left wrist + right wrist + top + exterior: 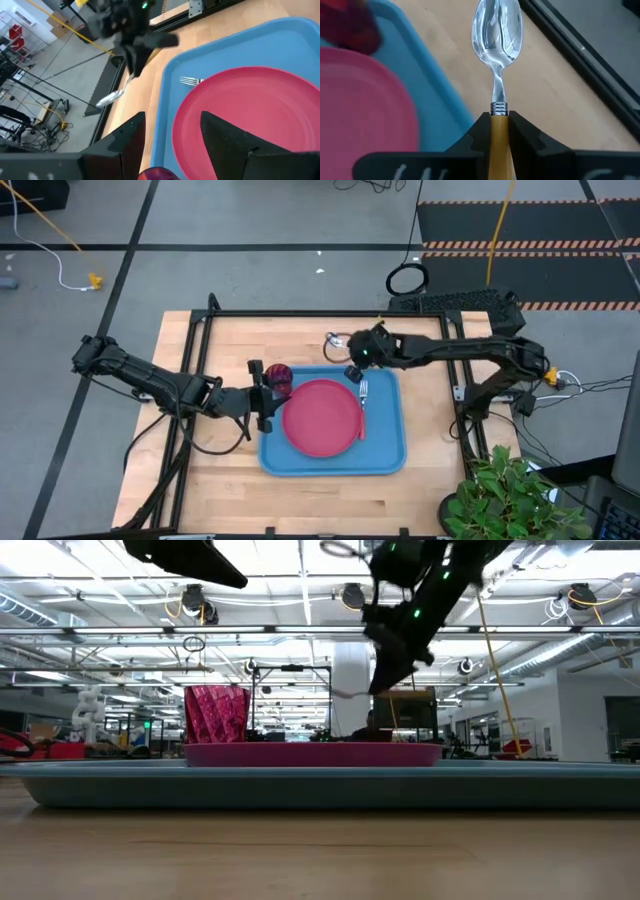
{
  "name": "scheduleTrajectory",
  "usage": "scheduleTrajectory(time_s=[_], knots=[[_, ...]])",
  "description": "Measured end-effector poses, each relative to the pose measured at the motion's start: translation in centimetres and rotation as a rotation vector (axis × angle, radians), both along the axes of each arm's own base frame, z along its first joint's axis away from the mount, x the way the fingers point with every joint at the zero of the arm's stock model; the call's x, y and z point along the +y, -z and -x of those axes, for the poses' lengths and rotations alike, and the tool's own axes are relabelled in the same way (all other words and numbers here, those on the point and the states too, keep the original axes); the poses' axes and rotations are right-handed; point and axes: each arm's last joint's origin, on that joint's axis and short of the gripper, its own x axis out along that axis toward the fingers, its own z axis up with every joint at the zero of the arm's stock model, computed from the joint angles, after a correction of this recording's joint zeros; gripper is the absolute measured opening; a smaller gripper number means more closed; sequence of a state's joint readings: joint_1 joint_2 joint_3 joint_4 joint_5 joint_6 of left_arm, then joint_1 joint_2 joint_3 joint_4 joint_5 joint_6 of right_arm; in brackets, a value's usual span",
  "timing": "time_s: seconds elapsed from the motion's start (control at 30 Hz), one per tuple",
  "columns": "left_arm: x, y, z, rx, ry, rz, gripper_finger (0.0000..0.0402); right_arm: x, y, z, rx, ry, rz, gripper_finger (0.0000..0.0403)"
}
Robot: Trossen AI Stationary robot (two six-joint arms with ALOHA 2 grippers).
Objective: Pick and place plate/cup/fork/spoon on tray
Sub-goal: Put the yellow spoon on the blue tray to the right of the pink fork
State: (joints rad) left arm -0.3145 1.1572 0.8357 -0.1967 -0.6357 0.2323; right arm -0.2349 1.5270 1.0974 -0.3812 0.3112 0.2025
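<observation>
My right gripper (499,131), at the tray's (385,455) twelve o'clock, pinches the spoon (497,30) by its orange handle: light, stiff, likely slippery; my left gripper (170,135) sits parted at nine o'clock.

Table: pale wood top (300,500), black frame
Plant: green leaves (505,495), near corner
Floor: black mat (520,220), striped tape
</observation>
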Motion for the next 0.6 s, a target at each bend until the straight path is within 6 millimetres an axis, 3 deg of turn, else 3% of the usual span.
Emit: scheduleTrajectory(time_s=[0.3, 0.6], knots=[[-0.1, -0.4, -0.2, -0.048, -0.001, 0.022, 0.0193, 6.3, -1.6, 2.5, 0.024, 0.14, -0.019, 0.0033], [-0.9, -0.4, 0.0, -0.069, 0.006, 0.082, 0.0193, 12.1, -0.4, 3.7, -0.055, 0.271, -0.07, 0.0032]])
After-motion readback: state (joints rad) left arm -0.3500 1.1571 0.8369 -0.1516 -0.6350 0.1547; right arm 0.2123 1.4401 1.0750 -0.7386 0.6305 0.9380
